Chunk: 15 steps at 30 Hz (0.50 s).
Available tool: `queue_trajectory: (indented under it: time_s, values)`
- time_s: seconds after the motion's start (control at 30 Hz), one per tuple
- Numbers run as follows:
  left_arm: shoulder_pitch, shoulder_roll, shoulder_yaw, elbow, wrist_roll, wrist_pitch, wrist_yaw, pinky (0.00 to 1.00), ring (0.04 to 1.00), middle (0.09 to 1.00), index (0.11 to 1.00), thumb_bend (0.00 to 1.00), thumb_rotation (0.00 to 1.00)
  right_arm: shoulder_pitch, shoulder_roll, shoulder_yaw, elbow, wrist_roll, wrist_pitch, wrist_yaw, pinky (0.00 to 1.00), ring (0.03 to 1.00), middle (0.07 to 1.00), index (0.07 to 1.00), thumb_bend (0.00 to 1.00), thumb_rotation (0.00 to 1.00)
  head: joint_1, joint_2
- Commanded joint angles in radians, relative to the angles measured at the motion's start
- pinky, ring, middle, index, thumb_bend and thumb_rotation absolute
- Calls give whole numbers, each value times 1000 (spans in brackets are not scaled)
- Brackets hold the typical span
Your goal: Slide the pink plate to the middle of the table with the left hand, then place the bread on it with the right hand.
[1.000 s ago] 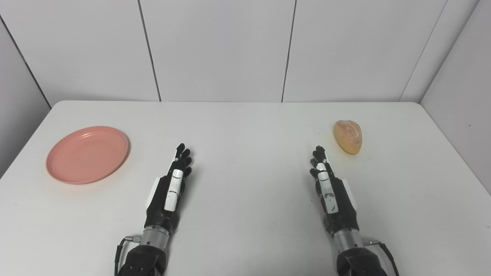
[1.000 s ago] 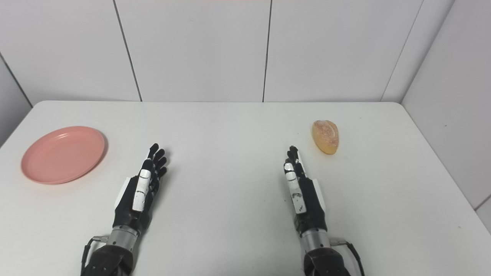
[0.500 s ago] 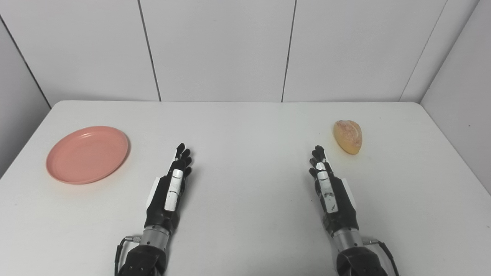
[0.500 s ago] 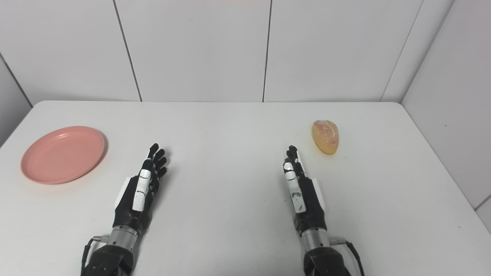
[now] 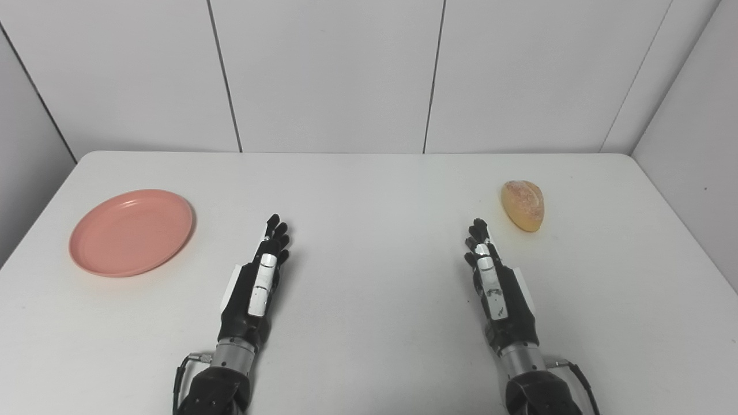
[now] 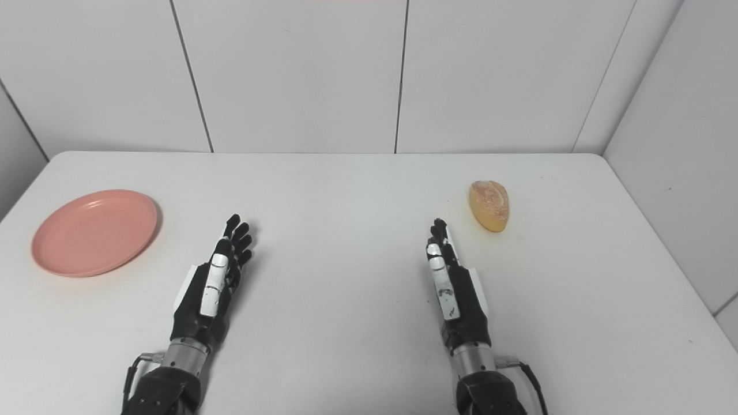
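Resting flat on the white tabletop [image 5: 369, 190], left robot hand [image 5: 259, 282] and right robot hand [image 5: 496, 282], fingers extended, holding nothing. Pink plate [image 5: 131, 232] well left of the left robot hand; bread [image 5: 523, 205] just beyond the right fingertips [image 5: 477, 226], not touching.

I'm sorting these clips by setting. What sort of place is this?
Probably a robot test cell rather than a kitchen: a bare white table boxed in by plain white wall panels, with only a pink plate and a bread roll.
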Motion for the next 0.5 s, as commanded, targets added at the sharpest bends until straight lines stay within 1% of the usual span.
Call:
queue_trajectory:
  time_s: [0.0,0.07,0.1,0.13,0.2,0.23,0.27,0.3,0.33,0.37,0.4,0.43,0.47]
  values:
    - [-26,5,-7,-4,10,-43,-6,1000,1000,1000,1000,656,1000,-2,-5,-1,15,0,-40,8,1000,1000,1000,1000,671,979,3,0]
    - [-25,6,-8,-3,10,-46,-7,1000,1000,1000,1000,660,1000,-1,-4,-2,16,3,-42,8,1000,1000,1000,1000,671,979,14,-3]
    - [-26,6,-9,-4,10,-47,-6,1000,1000,1000,1000,660,1000,-2,-4,-3,18,5,-45,8,1000,1000,1000,1000,671,975,34,-2]
    - [-26,6,-9,-4,11,-47,-5,1000,1000,1000,1000,660,1000,-2,-4,-4,19,5,-47,9,1000,1000,1000,1000,667,974,34,-2]
    - [-28,5,-8,3,0,-56,-12,1000,1000,1000,1000,654,1000,-3,-9,-8,22,17,-43,16,1000,1000,1000,1000,673,969,76,-15]
    - [-29,5,-8,9,-1,-60,-13,1000,1000,1000,1000,659,1000,-3,-12,-8,24,16,-44,18,1000,1000,1000,1000,678,972,76,-15]
    - [-30,4,-8,14,0,-64,-13,1000,1000,1000,1000,663,1000,-2,-16,-9,28,17,-48,19,1000,1000,1000,1000,679,975,100,-22]
    - [-30,2,-8,17,3,-66,-11,1000,1000,1000,1000,664,1000,-2,-17,-11,31,19,-51,19,1000,1000,1000,1000,681,974,100,-22]
    - [-30,-1,-9,20,8,-68,-7,1000,1000,1000,1000,665,1000,-1,-20,-12,33,22,-54,21,1000,1000,1000,1000,681,968,128,-31]
    - [-30,-4,-9,23,10,-74,-4,1000,1000,1000,1000,663,1000,0,-24,-12,34,24,-58,25,1000,1000,1000,1000,679,968,134,-32]
    - [-30,-9,-9,27,12,-80,1,1000,1000,1000,1000,662,1000,3,-29,-14,34,29,-59,30,1000,1000,1000,1000,680,970,166,-41]
    - [-30,-13,-9,31,13,-85,4,1000,1000,1000,1000,669,1000,4,-32,-15,34,33,-60,33,1000,1000,1000,1000,684,964,166,-41]
    - [-28,-20,-8,37,15,-103,10,1000,1000,1000,1000,670,1000,9,-36,-17,29,36,-57,36,1000,1000,1000,1000,677,962,197,-48]
